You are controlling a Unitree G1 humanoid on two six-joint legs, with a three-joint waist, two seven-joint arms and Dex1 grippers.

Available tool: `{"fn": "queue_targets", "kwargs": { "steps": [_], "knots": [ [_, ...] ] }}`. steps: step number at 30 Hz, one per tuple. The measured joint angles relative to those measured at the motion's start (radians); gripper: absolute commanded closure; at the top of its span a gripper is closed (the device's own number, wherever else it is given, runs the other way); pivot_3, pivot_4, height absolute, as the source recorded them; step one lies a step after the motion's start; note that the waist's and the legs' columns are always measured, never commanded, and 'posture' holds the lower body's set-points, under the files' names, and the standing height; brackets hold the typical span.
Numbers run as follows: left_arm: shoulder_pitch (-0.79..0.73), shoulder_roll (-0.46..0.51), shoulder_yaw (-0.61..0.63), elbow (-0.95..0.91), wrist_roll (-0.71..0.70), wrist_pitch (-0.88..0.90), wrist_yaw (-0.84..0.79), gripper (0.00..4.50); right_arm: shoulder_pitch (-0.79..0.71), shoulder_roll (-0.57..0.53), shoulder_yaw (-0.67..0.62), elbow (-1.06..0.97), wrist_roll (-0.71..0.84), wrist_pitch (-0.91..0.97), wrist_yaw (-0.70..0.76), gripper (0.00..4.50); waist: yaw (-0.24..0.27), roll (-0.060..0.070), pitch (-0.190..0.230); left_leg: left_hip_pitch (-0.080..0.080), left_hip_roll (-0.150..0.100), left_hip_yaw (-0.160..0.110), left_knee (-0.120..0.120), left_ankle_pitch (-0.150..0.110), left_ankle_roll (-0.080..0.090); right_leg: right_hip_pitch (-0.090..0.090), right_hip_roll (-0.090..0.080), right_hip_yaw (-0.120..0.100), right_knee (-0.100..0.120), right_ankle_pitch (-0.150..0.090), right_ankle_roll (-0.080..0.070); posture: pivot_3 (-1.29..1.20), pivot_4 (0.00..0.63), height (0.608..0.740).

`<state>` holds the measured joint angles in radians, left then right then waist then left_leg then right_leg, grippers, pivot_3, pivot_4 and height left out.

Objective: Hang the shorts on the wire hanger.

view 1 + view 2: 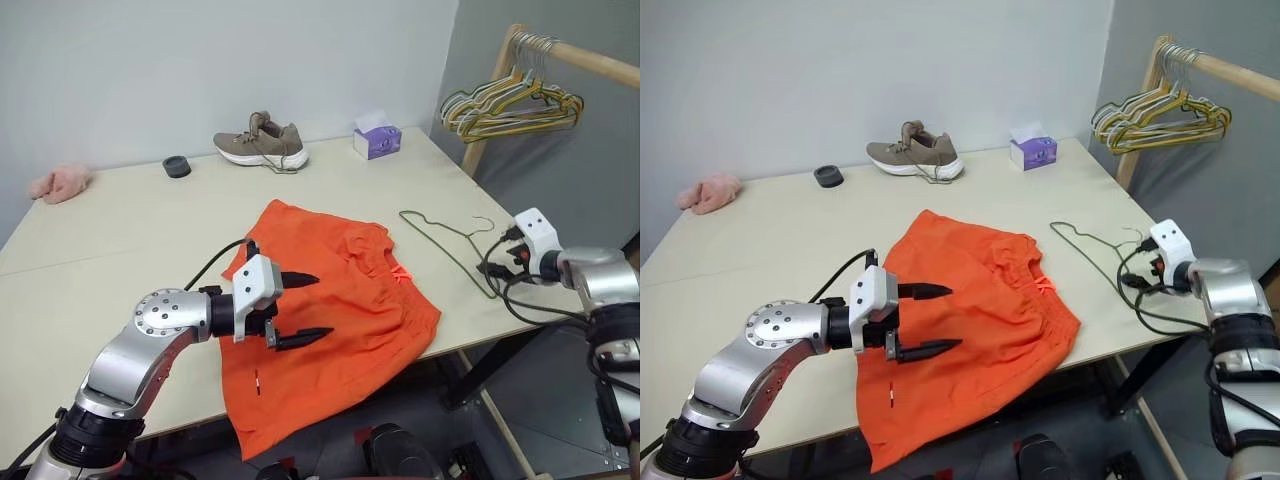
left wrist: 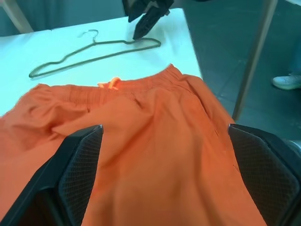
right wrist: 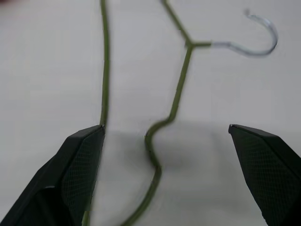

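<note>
Bright orange shorts (image 1: 340, 320) rumpled flat, thin wire hanger (image 1: 450, 243) beside

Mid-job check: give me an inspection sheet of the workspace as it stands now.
Surface: beige table, shorts' lower edge hanging over its near edge.
Job's things: orange shorts lying flat; wire hanger flat beside them, apart, nothing hung.
Clutter: shoe, tissue box, black round object, pink cloth along the far side.
Grippers: left pincer open over the shorts; right pincer open over the hanger, holding nothing.
Cables: black cables looping at the right wrist.
Surroundings: wooden rail with a bunch of coloured hangers; grey wall.
</note>
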<state>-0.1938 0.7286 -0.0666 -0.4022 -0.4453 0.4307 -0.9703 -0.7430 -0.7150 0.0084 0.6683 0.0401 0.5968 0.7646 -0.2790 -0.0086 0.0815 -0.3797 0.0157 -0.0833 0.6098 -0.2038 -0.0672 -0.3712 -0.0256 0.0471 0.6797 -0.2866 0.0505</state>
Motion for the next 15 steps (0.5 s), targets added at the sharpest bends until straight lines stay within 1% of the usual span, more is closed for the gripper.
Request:
{"fn": "queue_targets", "kwargs": {
  "steps": [3, 10, 15],
  "knots": [
    [-0.009, -0.01, 0.013, 0.019, 0.001, 0.003, 0.024, 0.02, -0.062, 0.035, -0.016, 0.097, -0.001, -0.042, -0.043, 0.0, 0.003, -0.001, 0.0, -0.001, 0.0, 0.0, 0.0, 0.0, 0.0, 0.0, 0.0, 0.0, 0.0, 0.001, 0.001, -0.2, 0.033, 0.74],
    [-0.013, -0.015, 0.016, 0.007, -0.002, 0.027, 0.05, 0.02, -0.211, 0.149, -0.005, 0.426, -0.051, -0.208, -0.145, 0.0, 0.003, 0.0, 0.0, -0.001, 0.0, 0.001, -0.001, 0.0, 0.0, -0.001, 0.0, 0.001, 0.0, 0.001, 0.001, -0.17, 0.03, 0.74],
    [-0.012, -0.01, 0.022, 0.001, -0.004, 0.045, 0.064, 0.02, -0.268, 0.165, -0.009, 0.553, -0.064, -0.244, -0.204, 0.0, 0.017, 0.0, 0.0, -0.001, 0.0, 0.0, -0.001, 0.0, 0.0, -0.001, 0.0, 0.0, 0.0, 0.001, 0.001, -0.16, 0.025, 0.74]
  ]
}}
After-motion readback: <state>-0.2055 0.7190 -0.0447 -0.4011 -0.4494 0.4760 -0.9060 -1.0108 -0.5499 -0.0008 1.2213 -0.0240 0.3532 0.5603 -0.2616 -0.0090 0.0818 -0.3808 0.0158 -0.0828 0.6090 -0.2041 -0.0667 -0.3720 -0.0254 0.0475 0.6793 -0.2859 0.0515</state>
